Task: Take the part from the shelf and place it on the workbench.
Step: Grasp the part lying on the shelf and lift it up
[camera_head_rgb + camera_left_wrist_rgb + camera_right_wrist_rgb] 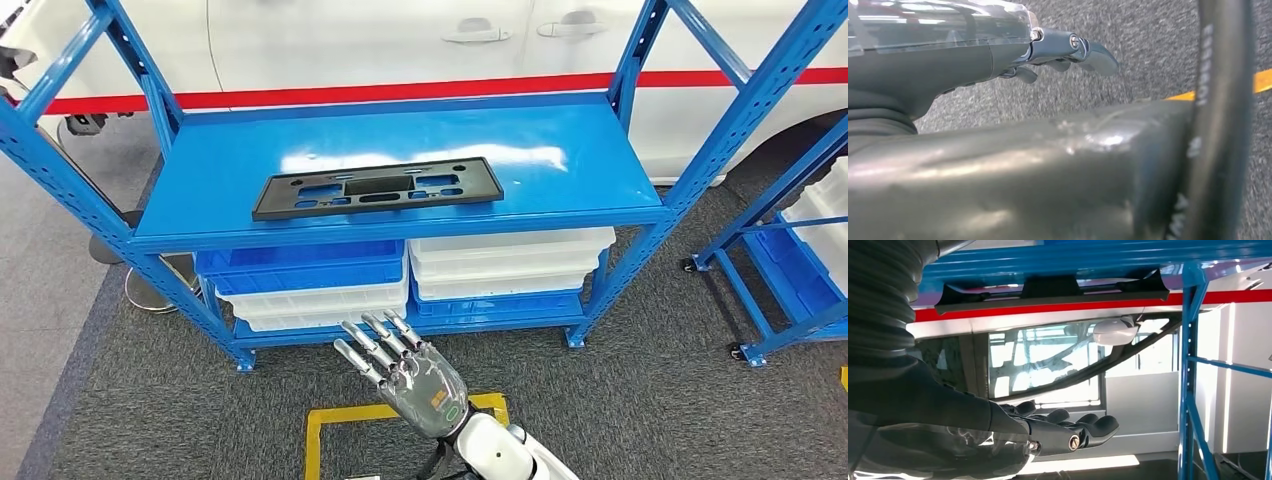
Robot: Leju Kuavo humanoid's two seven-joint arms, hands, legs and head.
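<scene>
The part (378, 187) is a flat black rectangular plate with several cutouts. It lies on the top deck of the blue shelf (560, 160), left of the middle. My right hand (410, 372) is raised in front of the shelf and at about the height of its top deck, fingers spread toward it and holding nothing. It is well short of the part. The right wrist view shows the part (1048, 292) edge-on on the shelf, with the right hand (1068, 432) stretched out flat. My left hand (1068, 50) hangs over the grey carpet with its fingers extended and nothing in them.
White and blue bins (510, 260) are stacked on the shelf's lower tier. A white car (400, 40) with a red stripe stands right behind the shelf. A second blue rack (800, 250) is at the right. Yellow floor tape (330, 420) marks the carpet near me.
</scene>
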